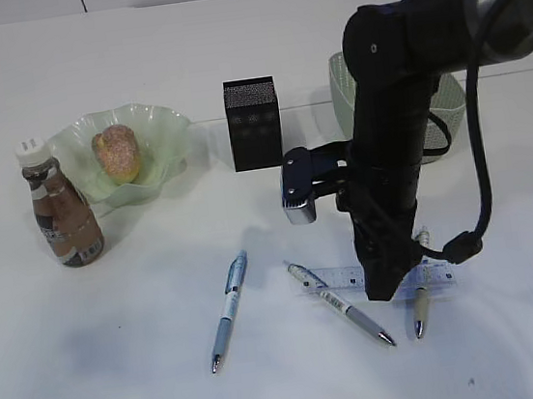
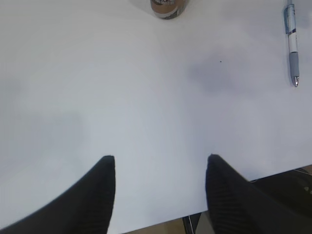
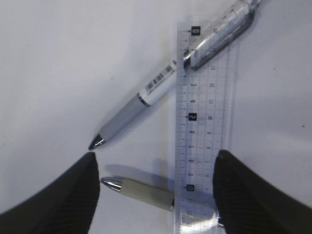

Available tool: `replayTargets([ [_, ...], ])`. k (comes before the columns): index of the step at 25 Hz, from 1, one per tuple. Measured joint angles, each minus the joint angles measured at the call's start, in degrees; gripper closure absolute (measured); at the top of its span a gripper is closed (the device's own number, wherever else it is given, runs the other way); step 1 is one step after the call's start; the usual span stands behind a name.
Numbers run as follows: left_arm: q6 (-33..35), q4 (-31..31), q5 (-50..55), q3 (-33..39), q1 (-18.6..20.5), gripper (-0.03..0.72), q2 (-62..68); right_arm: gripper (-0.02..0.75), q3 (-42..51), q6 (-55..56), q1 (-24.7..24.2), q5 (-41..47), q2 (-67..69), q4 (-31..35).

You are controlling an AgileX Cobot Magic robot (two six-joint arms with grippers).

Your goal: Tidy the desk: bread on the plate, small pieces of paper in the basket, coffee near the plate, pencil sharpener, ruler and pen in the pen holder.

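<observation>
The bread (image 1: 117, 153) lies in the wavy green plate (image 1: 169, 132), and the coffee (image 1: 62, 210) stands upright just left of the plate. The black pen holder (image 1: 253, 123) stands mid-desk. My right gripper (image 3: 156, 156) is open, pointing down over the clear ruler (image 3: 202, 122). A beige pen (image 3: 146, 192) lies between its fingers, and a grey pen (image 3: 136, 105) lies slanted across the ruler's far end. A blue pen (image 1: 230, 311) lies apart on the left. My left gripper (image 2: 161, 157) is open and empty over the desk's near edge. Pencil sharpener and paper pieces are out of view.
The sage-green basket (image 1: 449, 104) stands behind my right arm, partly hidden by it. In the left wrist view the coffee's base (image 2: 168, 7) shows at the top and the blue pen (image 2: 291, 44) at the right. The desk's front edge (image 2: 161, 219) runs below the left fingers.
</observation>
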Motion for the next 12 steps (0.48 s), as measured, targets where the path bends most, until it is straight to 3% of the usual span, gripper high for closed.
replayTargets([
  [12,0.0,1.82,0.02,-0.13,0.0,0.276,0.0,0.174,0.0,-0.04,0.0,-0.69,2.96,0.0],
])
